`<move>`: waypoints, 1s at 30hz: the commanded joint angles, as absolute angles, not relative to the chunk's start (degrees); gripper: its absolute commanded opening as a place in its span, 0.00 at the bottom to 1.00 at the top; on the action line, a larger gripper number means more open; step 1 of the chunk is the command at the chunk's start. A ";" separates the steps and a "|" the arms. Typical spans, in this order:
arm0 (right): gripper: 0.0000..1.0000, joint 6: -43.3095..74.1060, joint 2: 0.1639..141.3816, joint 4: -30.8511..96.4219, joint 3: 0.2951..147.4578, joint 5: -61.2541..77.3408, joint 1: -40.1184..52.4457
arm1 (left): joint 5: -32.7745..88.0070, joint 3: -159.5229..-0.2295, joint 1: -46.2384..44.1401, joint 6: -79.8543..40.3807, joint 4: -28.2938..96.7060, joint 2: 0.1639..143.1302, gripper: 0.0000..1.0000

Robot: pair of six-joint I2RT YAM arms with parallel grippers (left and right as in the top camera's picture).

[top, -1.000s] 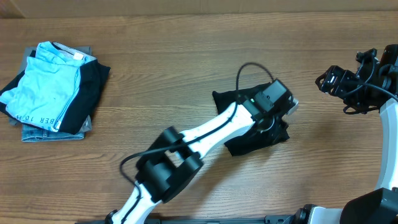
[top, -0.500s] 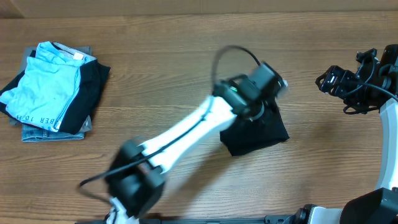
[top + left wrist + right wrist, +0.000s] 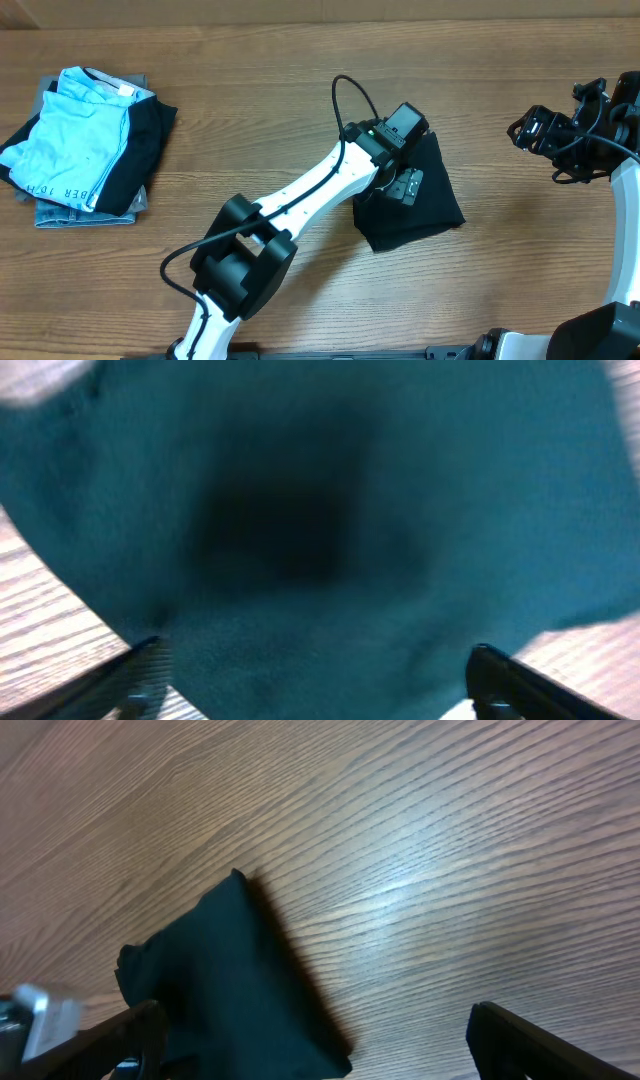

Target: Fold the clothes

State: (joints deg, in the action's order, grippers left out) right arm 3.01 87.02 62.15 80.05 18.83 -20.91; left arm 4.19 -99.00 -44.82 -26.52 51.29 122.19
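Clothes: black T-shirt, gathered into a compact dark block, flat on the wooden table. Upper left part of the T-shirt hidden in the overhead view under the left gripper and its wrist. Left gripper directly above the T-shirt, fingers spread wide to either side, nothing seen pinched between them. From the left wrist, blurred dark fabric filling most of the view, folds too soft to make out, edges plain against the table, fingertips cut off at the bottom corners. Right gripper well to the right of the T-shirt, apart from it, jaws wide and empty. From the right wrist, several corners and edges of the T-shirt visible, the remainder cropped at the bottom. Stack of folded garments far to the left of the T-shirt.
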 commanded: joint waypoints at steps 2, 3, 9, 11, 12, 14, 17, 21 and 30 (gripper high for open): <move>1.00 3.27 86.91 61.87 80.64 18.46 -20.86 | 3.20 -99.00 -42.48 -31.57 51.48 121.80 1.00; 1.00 3.25 86.91 61.87 80.64 18.46 -20.86 | 3.18 -99.00 -42.13 -32.45 51.83 121.80 1.00; 1.00 3.27 86.91 61.87 80.64 18.46 -20.86 | 0.03 -98.98 -41.74 -34.00 52.42 121.82 1.00; 1.00 3.27 86.91 61.87 80.64 18.46 -20.86 | -1.19 -98.96 -42.26 -34.85 52.21 122.06 1.00; 1.00 3.25 86.91 61.87 80.64 18.46 -20.86 | -1.72 -98.94 -42.57 -34.96 51.99 122.28 1.00; 1.00 3.25 86.91 61.87 80.64 18.46 -20.86 | -2.13 -98.65 -43.05 -34.96 51.31 123.11 1.00; 1.00 3.27 86.91 61.87 80.64 18.46 -20.86 | -2.24 -98.61 -43.22 -35.31 50.94 125.51 1.00; 1.00 3.27 86.91 61.87 80.64 18.46 -20.86 | -2.33 -98.61 -42.87 -37.87 50.74 128.77 1.00; 1.00 3.27 86.91 61.87 80.64 18.46 -20.86 | -3.75 -98.61 -42.72 -40.73 50.19 132.60 1.00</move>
State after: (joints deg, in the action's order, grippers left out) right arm 3.01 87.02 62.13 80.05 18.79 -20.91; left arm -1.13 -99.02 -42.98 -38.92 50.39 129.16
